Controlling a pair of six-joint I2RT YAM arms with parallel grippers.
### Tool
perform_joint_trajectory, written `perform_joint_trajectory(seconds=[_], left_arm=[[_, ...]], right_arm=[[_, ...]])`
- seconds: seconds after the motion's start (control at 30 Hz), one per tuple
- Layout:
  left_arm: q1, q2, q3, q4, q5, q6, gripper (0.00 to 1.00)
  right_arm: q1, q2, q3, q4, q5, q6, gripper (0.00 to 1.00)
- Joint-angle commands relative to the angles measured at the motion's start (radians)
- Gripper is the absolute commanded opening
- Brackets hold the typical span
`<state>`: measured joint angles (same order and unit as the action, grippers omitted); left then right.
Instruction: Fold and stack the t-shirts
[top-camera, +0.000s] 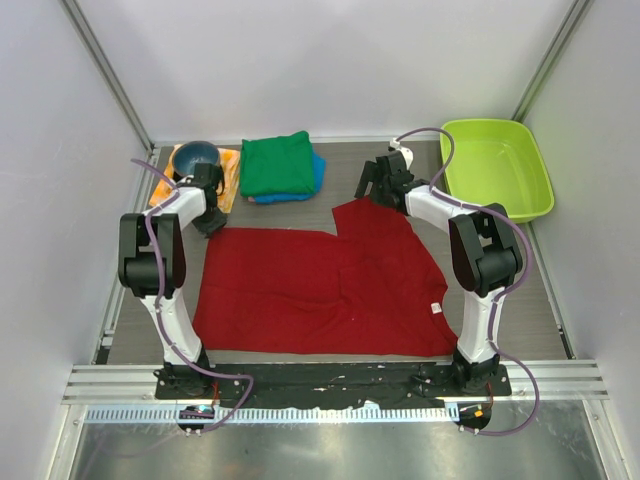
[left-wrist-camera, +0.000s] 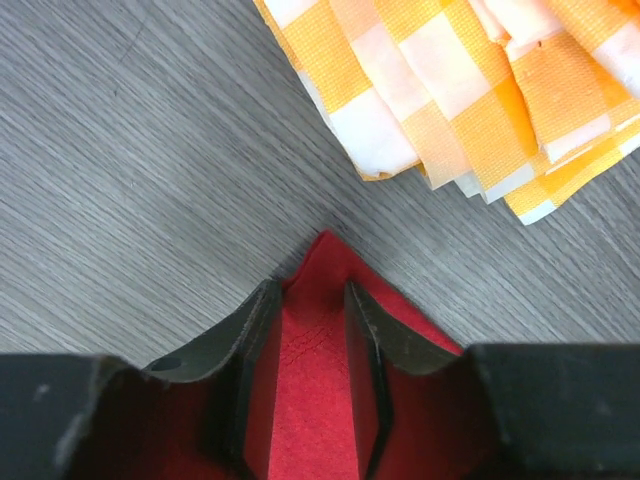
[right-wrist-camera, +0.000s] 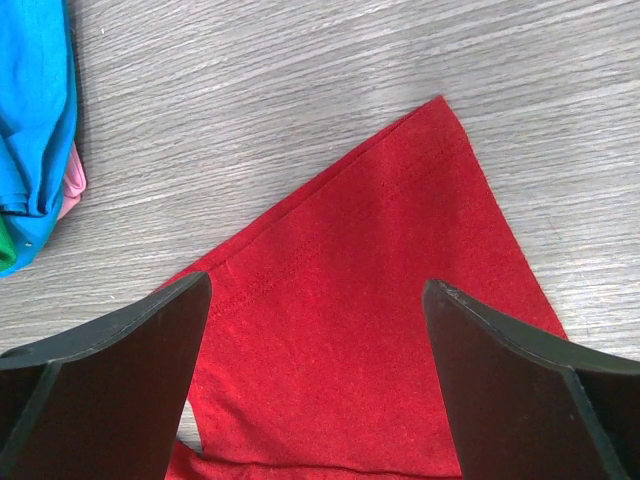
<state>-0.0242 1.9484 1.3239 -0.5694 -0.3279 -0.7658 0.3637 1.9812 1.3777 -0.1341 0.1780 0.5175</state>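
Grey wood-grain bench (top-camera: 480, 250), two arms bolted at its near edge.

Dark red t-shirt (top-camera: 320, 290): lies spread flat across the middle of the bench, with one sleeve reaching toward the far right.

Lime-green bin (top-camera: 470, 160): far right corner, well apart from the red shirt.

Green t-shirt (top-camera: 277, 165): folded, at far centre, resting on top of the folded blue t-shirt (top-camera: 318, 170), whose edge shows along the right side.

Orange-and-white checked cloth (top-camera: 228, 175): far left, just beside the stack, with a dark blue bowl (top-camera: 197, 157) sitting on it.

Left fingers (left-wrist-camera: 250, 330): at the shirt's far-left corner and drawn close, closing on the red tip between them but not yet pinching it. The checked cloth is near but not touching.

Right fingers (right-wrist-camera: 150, 350): spread wide over the red sleeve, which lies flat between them, ungripped. The blue shirt is at the left edge of the wrist view.
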Motion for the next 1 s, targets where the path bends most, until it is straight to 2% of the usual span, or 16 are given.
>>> perform_joint_trajectory(seconds=[0.0, 0.13, 0.23, 0.53, 0.67, 0.97], left_arm=[[0.006, 0.04, 0.023, 0.003, -0.011, 0.013, 0.31], [0.004, 0.037, 0.008, 0.017, -0.003, 0.014, 0.07], [0.003, 0.027, -0.014, 0.032, 0.009, 0.008, 0.0], [-0.002, -0.038, -0.078, 0.059, 0.039, -0.026, 0.01], [-0.003, -0.066, -0.114, 0.08, 0.067, -0.047, 0.01], [-0.005, -0.088, -0.149, 0.106, 0.069, -0.056, 0.03]], right_arm=[[0.001, -0.019, 0.012, 0.033, 0.014, -0.01, 0.93], [0.001, -0.016, 0.017, 0.028, 0.017, -0.016, 0.93], [0.0, -0.01, 0.024, 0.022, 0.034, -0.023, 0.93], [-0.062, 0.108, 0.135, -0.01, 0.058, -0.017, 0.91], [-0.078, 0.162, 0.185, -0.013, 0.09, -0.01, 0.85], [-0.086, 0.232, 0.299, -0.084, 0.077, -0.017, 0.79]])
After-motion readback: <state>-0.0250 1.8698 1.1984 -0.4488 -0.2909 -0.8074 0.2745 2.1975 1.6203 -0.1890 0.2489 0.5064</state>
